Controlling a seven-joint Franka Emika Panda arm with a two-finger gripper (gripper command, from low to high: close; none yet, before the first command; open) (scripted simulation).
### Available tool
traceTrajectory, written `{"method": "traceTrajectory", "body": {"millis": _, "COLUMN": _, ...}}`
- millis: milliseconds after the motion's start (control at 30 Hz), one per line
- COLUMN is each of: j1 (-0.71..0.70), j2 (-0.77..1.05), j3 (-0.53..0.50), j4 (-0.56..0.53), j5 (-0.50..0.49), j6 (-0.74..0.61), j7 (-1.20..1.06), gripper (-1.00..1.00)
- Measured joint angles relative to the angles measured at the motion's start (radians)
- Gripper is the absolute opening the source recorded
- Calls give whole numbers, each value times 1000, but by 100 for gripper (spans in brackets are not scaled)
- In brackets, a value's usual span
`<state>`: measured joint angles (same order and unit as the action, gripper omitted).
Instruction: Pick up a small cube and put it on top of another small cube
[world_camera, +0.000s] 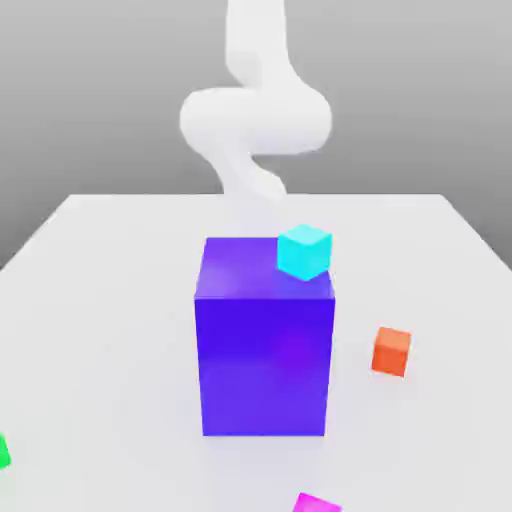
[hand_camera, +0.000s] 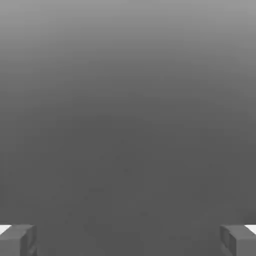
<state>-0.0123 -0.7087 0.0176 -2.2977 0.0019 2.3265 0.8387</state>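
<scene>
Small cube (world_camera: 318, 503), magenta-pink, on tabletop (world_camera: 100, 300) at near edge of exterior view, in front of big blue-purple block (world_camera: 265, 350). End effector (hand_camera: 128, 240) spread wide, fingertips (hand_camera: 17, 240) at opposite sides of hand view, nothing between them. White arm (world_camera: 255, 110) rises behind block, bent in S-curve. Cyan cube (world_camera: 304, 250) sits on block's top; orange cube (world_camera: 392, 351) on tabletop at exterior view's right; green cube (world_camera: 3, 452) at exterior view's left edge.

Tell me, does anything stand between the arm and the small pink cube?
Yes. The big blue block, with a cyan cube on top, stands mid-table between the white arm behind it and the pink cube at the near edge.
</scene>
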Motion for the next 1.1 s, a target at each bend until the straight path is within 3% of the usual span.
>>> {"method": "traceTrajectory", "body": {"millis": 567, "j1": -45, "j2": 622, "j3": 105, "j4": 16, "j5": -53, "j6": 181, "j7": 312, "gripper": 0}}
{"method": "traceTrajectory", "body": {"millis": 967, "j1": 7, "j2": 1057, "j3": 91, "j4": 28, "j5": -86, "j6": 309, "j7": 524, "gripper": 0}}
{"method": "traceTrajectory", "body": {"millis": 1100, "j1": 27, "j2": 1202, "j3": 70, "j4": 54, "j5": -106, "j6": 408, "j7": 552, "gripper": 0}}
